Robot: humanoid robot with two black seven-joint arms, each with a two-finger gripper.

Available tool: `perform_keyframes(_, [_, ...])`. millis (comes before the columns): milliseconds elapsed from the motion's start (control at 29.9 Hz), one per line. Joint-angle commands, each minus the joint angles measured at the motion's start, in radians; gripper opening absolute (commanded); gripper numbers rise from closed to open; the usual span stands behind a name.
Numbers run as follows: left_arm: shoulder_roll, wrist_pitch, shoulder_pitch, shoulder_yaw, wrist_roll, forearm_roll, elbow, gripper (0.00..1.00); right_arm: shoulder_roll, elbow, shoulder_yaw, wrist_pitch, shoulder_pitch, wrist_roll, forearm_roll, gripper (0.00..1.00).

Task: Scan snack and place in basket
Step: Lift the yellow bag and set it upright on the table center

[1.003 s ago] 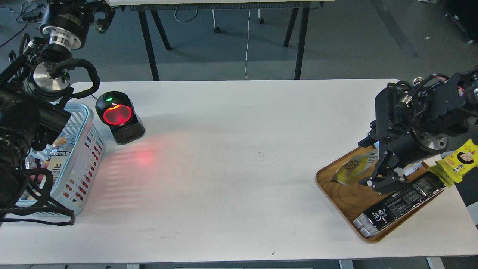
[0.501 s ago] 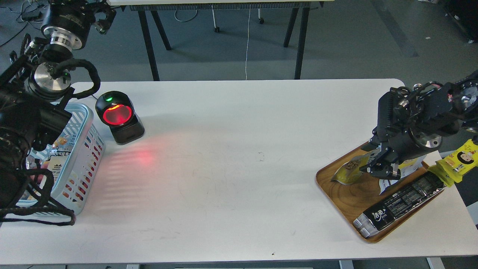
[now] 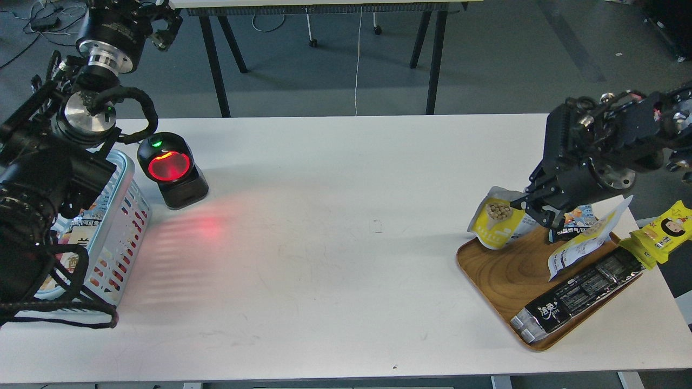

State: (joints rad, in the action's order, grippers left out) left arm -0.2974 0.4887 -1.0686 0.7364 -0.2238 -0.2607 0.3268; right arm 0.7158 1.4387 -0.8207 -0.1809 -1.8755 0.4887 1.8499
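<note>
The snack, a yellow and silver foil pouch with beige balls pictured on it, hangs in my right gripper, lifted just above the left end of the oval wooden tray. The right gripper is shut on the pouch's right edge. The light blue basket stands at the table's left edge, partly hidden by my left arm, with packets inside. My left gripper is raised high at the top left, beyond the table's far edge; its fingers cannot be told apart.
A black barcode scanner with a glowing red window stands right of the basket. On the tray lie a long black bar pack, a white-backed pouch and a blue packet. A yellow packet lies off the tray's right.
My right gripper closed on the snack in the tray and lifted it up and left. The white-backed pouch now shows. My left arm shifted slightly right.
</note>
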Motion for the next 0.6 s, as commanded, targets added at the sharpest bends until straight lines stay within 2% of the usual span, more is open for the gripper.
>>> perform_keyframes(0, [-0.008,0.0,-0.001,0.0,0.001,0.0,0.0,1.0,-0.054,-0.001,0.023,-0.002,-0.063,0.0,-0.121,0.0])
perform_keyframes(201, [-0.009,0.0,-0.01,-0.002,0.003,0.0,0.0,1.0,-0.252,-0.055,0.055,0.001,-0.096,0.0,-0.27,0.0])
perform_keyframes(568, [-0.016,0.0,-0.011,0.0,0.008,0.0,0.0,1.0,-0.536,-0.254,0.071,0.04,-0.022,0.0,-0.285,0.01])
